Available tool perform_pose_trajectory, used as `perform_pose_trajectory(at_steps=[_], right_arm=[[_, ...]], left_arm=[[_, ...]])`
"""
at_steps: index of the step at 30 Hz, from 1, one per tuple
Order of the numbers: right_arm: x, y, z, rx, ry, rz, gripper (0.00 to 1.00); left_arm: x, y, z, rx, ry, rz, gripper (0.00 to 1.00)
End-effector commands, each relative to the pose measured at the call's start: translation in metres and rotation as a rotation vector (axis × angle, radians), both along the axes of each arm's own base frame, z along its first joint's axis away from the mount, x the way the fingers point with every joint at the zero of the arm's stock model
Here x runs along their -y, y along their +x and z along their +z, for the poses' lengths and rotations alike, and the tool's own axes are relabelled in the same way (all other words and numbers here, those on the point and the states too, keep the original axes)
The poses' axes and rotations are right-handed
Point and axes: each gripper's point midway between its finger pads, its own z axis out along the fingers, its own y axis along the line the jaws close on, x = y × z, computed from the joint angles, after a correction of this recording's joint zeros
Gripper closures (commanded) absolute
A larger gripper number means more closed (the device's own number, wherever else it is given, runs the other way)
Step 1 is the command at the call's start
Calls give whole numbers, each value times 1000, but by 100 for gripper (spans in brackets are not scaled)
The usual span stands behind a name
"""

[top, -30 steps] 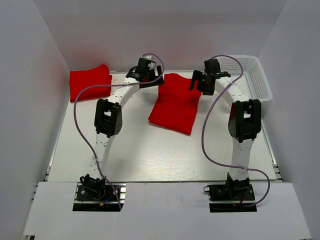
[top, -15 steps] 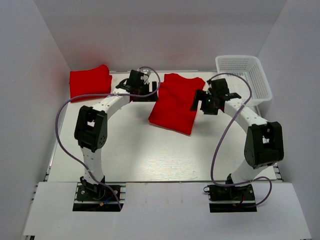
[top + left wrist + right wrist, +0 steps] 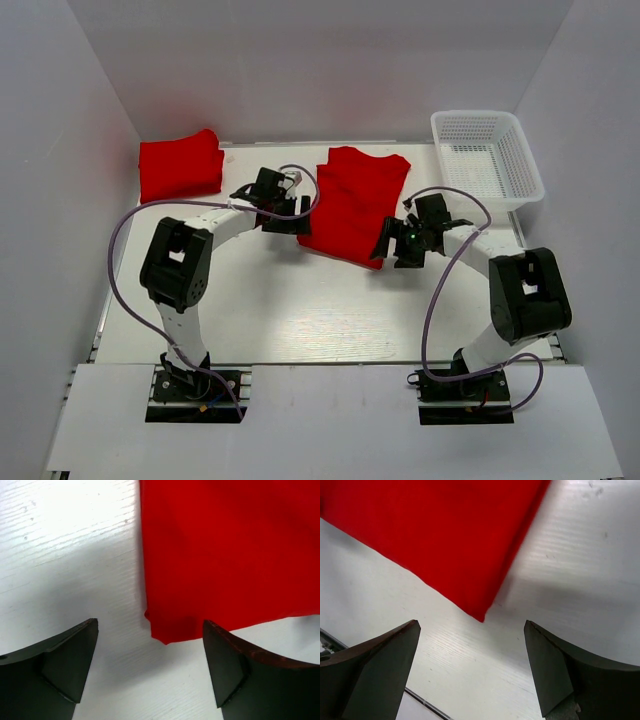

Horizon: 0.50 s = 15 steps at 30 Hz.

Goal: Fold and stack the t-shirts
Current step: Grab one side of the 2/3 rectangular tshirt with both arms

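A red t-shirt [image 3: 352, 202], folded lengthwise, lies flat in the middle of the table. A second folded red t-shirt [image 3: 180, 165] lies at the back left. My left gripper [image 3: 296, 218] is open and empty, low at the middle shirt's near left corner [image 3: 165, 635]. My right gripper [image 3: 388, 246] is open and empty, low at the shirt's near right corner [image 3: 480, 615]. In both wrist views the corner lies between the spread jaws, just ahead of the fingertips and not touched.
A white mesh basket [image 3: 487, 155] stands at the back right. White walls close in the table on the left, back and right. The table's front edge [image 3: 420, 700] shows in the right wrist view.
Both arms have swung from the shirt's far end toward me and lowered, the left along the shirt's left side, the right along its right side. The shirts have not moved.
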Motion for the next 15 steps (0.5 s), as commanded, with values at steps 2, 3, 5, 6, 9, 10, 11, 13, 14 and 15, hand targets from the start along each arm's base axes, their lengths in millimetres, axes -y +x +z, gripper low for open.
perform_pose_trajectory(at_steps=[2, 3, 5, 6, 9, 10, 11, 13, 14, 15], right_arm=[[-16, 13, 2, 36, 72, 10, 10], [-18, 12, 1, 33, 82, 13, 10], [-18, 10, -4, 22, 85, 5, 12], [-18, 7, -9, 1, 84, -4, 15], [-19, 5, -13, -7, 92, -6, 18], [-18, 1, -17, -21, 93, -15, 19], [-21, 2, -17, -17, 105, -8, 22], [-22, -1, -20, -36, 111, -10, 27], [-23, -2, -22, -39, 114, -9, 29], [-22, -2, -23, -40, 113, -16, 29]], left_arm=[[14, 1, -2, 16, -51, -56, 18], [13, 1, -6, 8, -48, -56, 23], [19, -5, -12, -9, -58, -77, 29], [16, -12, -19, -29, -50, -77, 31], [14, -20, -26, -39, -55, -83, 33], [19, -20, -25, -34, -63, -85, 35], [20, -21, -24, -37, -70, -91, 35], [20, -21, -24, -37, -70, -91, 37], [20, -21, -24, -37, -70, -91, 37], [18, -25, -29, -50, -65, -90, 38]])
